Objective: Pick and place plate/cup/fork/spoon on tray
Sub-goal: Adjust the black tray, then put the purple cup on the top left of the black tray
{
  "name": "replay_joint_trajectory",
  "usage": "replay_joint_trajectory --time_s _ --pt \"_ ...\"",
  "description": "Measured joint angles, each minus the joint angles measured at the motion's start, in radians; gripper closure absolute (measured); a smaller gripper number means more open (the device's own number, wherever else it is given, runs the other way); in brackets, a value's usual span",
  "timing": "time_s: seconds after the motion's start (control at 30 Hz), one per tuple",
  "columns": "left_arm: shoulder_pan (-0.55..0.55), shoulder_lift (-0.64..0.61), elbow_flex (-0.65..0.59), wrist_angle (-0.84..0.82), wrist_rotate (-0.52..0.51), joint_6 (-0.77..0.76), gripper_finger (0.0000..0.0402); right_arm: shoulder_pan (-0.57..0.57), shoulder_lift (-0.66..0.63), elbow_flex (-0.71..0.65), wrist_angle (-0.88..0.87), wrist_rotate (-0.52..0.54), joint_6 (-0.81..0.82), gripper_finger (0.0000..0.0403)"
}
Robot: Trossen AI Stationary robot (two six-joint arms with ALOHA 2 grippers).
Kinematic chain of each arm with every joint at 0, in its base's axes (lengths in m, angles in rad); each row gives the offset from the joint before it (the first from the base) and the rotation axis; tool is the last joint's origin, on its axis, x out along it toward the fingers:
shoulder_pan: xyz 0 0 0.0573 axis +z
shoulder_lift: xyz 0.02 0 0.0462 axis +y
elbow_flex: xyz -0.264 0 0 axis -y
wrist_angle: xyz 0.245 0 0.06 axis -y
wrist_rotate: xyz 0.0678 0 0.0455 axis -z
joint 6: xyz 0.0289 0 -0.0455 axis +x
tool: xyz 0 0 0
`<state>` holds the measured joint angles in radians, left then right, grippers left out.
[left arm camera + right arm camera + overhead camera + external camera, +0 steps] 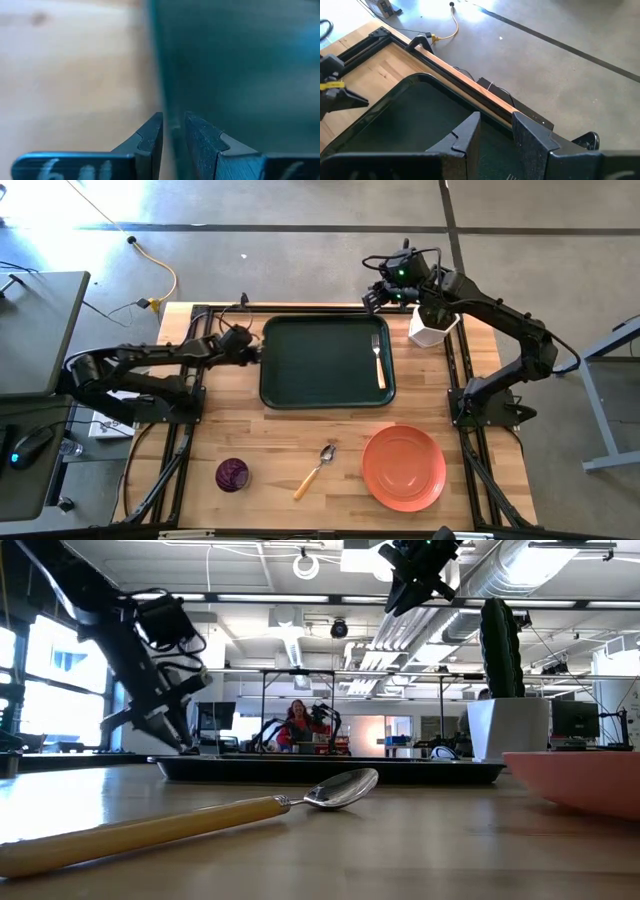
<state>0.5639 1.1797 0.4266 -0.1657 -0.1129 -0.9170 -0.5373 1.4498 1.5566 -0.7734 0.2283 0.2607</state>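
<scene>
One fork (378, 357) on one tray (300, 385)

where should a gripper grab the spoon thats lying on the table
Grip the spoon mid-handle, coming straight down from above with the fingers across the handle. It lies flat on the bare wood between the cup and the plate, and the slim handle is its longest and straightest part.

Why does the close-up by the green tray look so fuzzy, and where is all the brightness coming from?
Left wrist view: the left claw grips the tray rim, so wood and tray blur. Low view: the spoon near the lens is soft; ceiling lights glare. High view: sunlight washes the floor.
</scene>
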Motion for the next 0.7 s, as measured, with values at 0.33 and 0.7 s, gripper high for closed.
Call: replay_joint_trajectory --time_s 0.33,0.7 --pt "-0.004 0.0 0.307 -0.376 0.069 0.342 0.033 0.001 0.0 0.0 0.0 -0.001 0.013 0.03" --pt "-0.116 -0.111 0.483 -0.656 0.184 0.5 0.033 0.002 0.0 0.0 -0.011 -0.234 0.075 0.03"
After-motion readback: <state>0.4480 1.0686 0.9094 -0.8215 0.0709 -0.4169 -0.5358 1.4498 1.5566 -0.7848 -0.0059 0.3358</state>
